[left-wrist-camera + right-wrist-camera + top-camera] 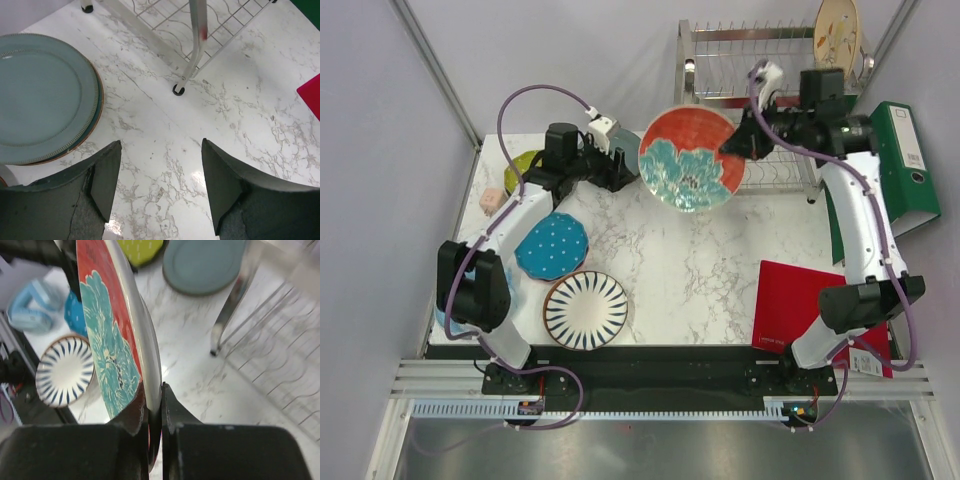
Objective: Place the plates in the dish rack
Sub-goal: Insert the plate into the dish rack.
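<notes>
Above the far middle of the tabletop [690, 260], a red plate [688, 160] with a teal flower is held tilted, its rim pinched in the right gripper [154, 407]. It is just in front of the dish rack [760, 45] at the far right corner. The rack's top tier holds a tan plate [837, 32]. A teal dotted plate [552, 247] and a striped plate [585, 310] lie near the left edge. The left gripper [160, 170] gapes over bare marble beside a grey-blue plate [42, 95].

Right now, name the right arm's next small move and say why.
Probably swing the red plate toward the dish rack and line its edge up with a slot. The right gripper is shut on its rim, the left gripper stands open and empty, and the plate hangs beside the rack, not in it.
</notes>
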You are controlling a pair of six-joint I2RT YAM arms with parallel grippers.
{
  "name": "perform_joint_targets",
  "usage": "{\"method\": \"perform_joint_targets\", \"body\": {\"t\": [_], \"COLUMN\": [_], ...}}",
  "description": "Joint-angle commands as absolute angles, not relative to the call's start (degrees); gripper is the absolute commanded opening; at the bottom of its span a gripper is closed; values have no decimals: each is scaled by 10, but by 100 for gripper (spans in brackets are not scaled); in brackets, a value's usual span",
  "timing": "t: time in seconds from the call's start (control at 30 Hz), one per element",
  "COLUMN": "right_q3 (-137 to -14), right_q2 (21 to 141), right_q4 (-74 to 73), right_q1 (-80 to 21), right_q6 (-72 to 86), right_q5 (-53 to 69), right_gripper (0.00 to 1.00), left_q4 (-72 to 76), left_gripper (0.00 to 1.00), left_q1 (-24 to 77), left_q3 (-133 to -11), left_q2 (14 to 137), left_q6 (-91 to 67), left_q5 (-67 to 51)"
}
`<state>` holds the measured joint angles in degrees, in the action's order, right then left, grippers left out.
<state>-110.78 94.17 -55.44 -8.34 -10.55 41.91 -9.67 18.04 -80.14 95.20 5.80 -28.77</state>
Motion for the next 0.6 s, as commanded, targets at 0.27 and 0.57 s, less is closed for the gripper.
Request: {"method": "perform_joint_targets", "body": {"t": [0.27, 0.57], "right_q3": [-1420, -1427], "right_q2": [968, 985], "right_q4": [-311, -60], "right_q1": [90, 100], "right_q6": [159, 157], "right_q5": [382, 78], "right_gripper": [0, 0], "left_q4": [-47, -28], "left_gripper": [72, 72], "left_q1": [183, 196], "left_q3": [-825, -796], "left_q2": [1004, 999], "left_q6": [-32, -55], "left_q5": [-273, -265]}}
